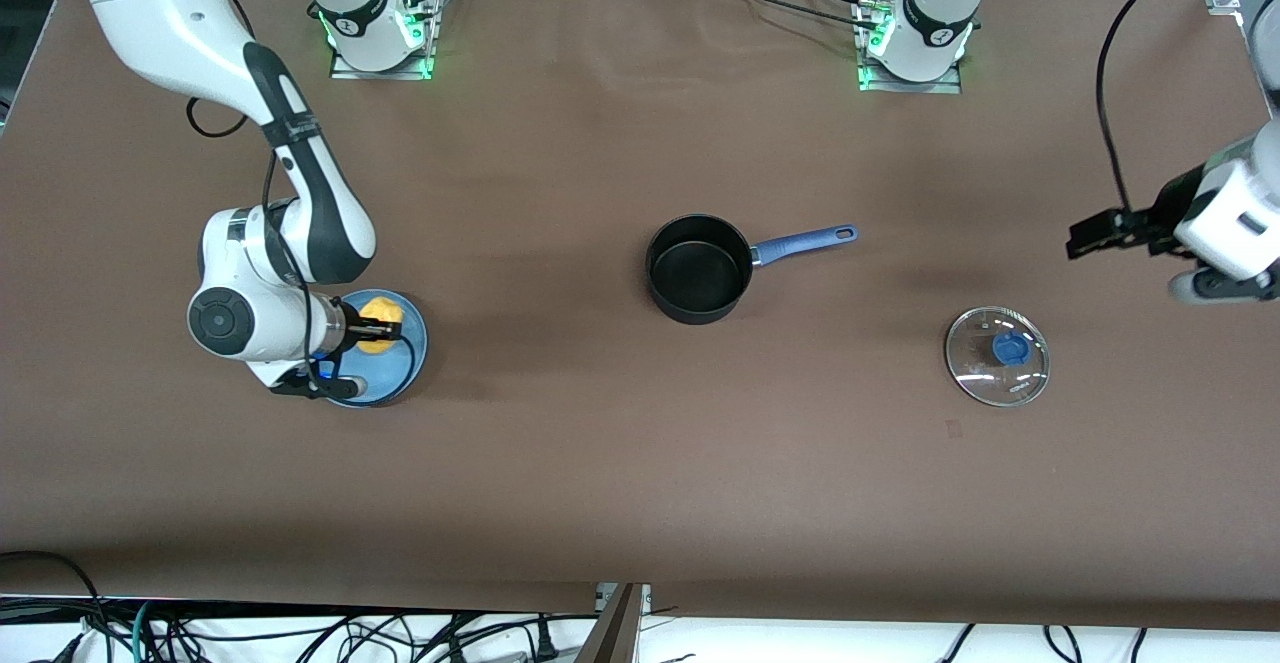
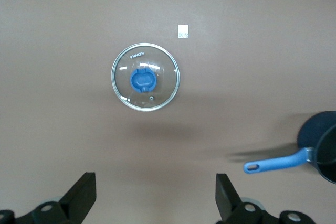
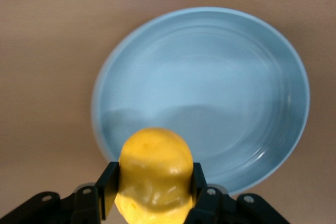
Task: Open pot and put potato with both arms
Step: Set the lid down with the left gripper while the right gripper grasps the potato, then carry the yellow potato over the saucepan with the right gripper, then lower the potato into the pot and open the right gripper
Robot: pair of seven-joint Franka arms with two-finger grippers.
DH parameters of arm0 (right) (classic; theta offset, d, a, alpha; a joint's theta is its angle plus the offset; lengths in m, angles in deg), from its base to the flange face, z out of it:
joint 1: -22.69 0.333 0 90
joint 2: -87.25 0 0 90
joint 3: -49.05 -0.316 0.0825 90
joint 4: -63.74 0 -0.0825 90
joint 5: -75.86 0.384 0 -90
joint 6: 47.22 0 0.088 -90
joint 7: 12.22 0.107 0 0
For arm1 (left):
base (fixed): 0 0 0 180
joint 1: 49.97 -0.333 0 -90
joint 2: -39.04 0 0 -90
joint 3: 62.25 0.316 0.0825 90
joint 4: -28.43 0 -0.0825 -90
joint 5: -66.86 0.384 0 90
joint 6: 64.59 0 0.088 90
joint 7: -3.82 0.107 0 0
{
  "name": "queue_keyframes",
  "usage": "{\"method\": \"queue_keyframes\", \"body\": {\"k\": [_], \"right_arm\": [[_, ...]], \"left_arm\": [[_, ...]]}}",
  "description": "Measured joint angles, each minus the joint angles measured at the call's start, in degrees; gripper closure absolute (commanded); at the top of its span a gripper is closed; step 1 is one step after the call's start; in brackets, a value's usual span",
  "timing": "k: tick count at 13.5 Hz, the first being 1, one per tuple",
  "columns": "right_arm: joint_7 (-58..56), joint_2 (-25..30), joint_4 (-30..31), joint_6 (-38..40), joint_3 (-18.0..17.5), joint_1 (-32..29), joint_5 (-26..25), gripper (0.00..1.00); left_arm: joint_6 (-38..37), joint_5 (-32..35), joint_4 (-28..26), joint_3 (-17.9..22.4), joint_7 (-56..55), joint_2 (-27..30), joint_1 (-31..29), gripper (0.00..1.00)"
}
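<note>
The right gripper (image 1: 372,332) pinches the potato (image 1: 380,333) above the blue plate (image 1: 410,368) at frame left; the open pot (image 1: 698,268) sits mid-frame, toward the left arm's end. The left gripper (image 2: 156,203), fingers spread, waits up beside the lid (image 1: 997,355).

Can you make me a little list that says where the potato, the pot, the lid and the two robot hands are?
potato: pinched in the right gripper, lifted over the blue plate
pot: middle of the table, open, nothing inside
lid: flat on the table, toward the left arm's end, knob up
left gripper: open, holding nothing, up over the table beside the lid
blue plate: toward the right arm's end
</note>
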Motion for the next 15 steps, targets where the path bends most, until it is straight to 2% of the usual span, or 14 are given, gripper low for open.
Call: {"method": "queue_keyframes", "body": {"k": [3, 6, 10, 14, 15], "right_arm": [[7.25, 0.98, -7.19, 7.68, -0.31, 5.87, 2.34, 0.82], [20.61, 0.97, -9.11, 7.31, -0.50, 14.93, 8.41, 0.81], [39.92, -2.26, -11.08, -2.58, -0.63, 27.76, 12.03, 0.81], [52.99, -7.05, -14.46, -11.33, -0.58, 36.45, 13.01, 0.78], [54.64, -7.82, -14.86, -12.59, -0.56, 37.64, 13.01, 0.70]], "left_arm": [[-1.85, -1.07, 2.76, 0.04, -0.32, 0.01, 0.95, 0.00], [-2.01, -1.07, 3.00, 0.05, -0.42, -0.14, 1.85, 0.00], [-2.03, -1.13, 3.09, 0.50, -0.51, -0.50, 1.66, 0.00], [-2.04, -1.13, 3.11, 0.56, -0.53, -0.61, 1.64, 0.00], [-2.04, -1.13, 3.11, 0.56, -0.53, -0.63, 1.64, 0.00]]}}
